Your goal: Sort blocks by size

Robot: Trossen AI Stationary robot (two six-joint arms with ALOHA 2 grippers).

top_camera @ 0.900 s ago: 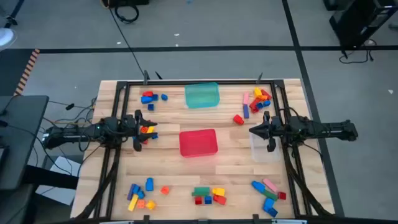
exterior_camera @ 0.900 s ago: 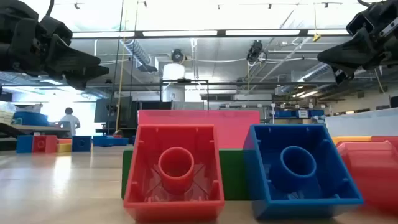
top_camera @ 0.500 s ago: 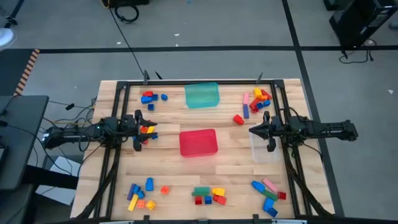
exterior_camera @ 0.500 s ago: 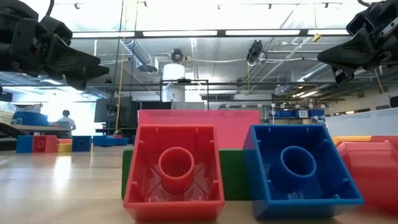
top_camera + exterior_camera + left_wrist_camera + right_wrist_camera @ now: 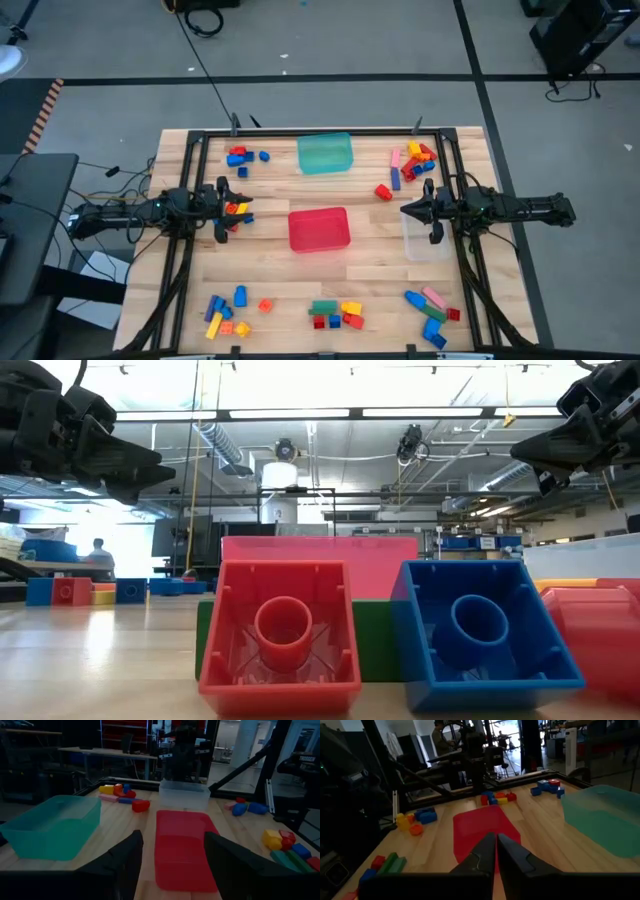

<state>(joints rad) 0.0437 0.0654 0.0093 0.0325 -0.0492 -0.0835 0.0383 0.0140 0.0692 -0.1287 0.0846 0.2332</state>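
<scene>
The left gripper (image 5: 236,208) hangs above the left side of the worktop (image 5: 270,270), its fingers (image 5: 125,862) spread apart with nothing between them, directly over a small cluster of blocks (image 5: 238,209). The right gripper (image 5: 408,210) hangs over the right side with its fingers (image 5: 482,851) pressed together and empty, at the edge of a clear tub (image 5: 425,240). A red tub (image 5: 319,229) sits in the middle of the worktop between the two grippers, and a teal tub (image 5: 325,153) stands beyond it near the far edge. The rest of the blocks lie in loose groups on the worktop: one at the far left corner (image 5: 243,157), one at the far right (image 5: 414,162), and three along the near edge, at left (image 5: 226,313), centre (image 5: 335,313) and right (image 5: 431,308). None lies in a tub.
</scene>
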